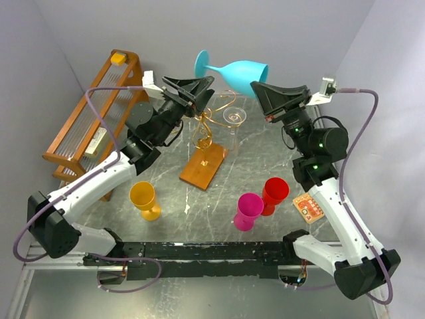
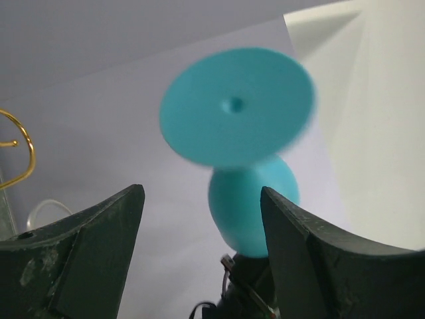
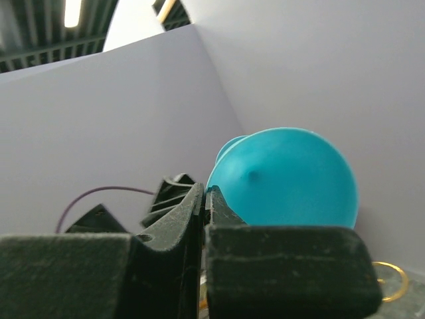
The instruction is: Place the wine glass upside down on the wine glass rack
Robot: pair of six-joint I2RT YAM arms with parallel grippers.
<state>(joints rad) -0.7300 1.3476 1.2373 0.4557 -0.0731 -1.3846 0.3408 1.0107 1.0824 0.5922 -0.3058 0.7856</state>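
Status: task partway. The wine glass (image 1: 240,69) is off the surface (image 1: 259,159) and in the air, lying roughly on its side above and behind the wine glass rack (image 1: 210,126). It is not inverted and not on the rack.

The right pincer (image 1: 260,89) is pressed together on the bowl's rim wall and carries the glass. The left pincer (image 1: 203,89) stands apart near the foot end, touching nothing I can make out (its wrist view shows the foot disc between the fingers, blurred).

Left to do, by my reading: turn the glass bowl-down, seat it on a scroll arm, release.

Materials:
- Glass: opaque teal, smooth, probably plastic, with a flat round foot dimpled at the centre and an egg-shaped bowl.
- Rack: thin gold wire curled into scrolls, on a flat brown wooden base.
- Surface: grey, marbled, slightly glossy.
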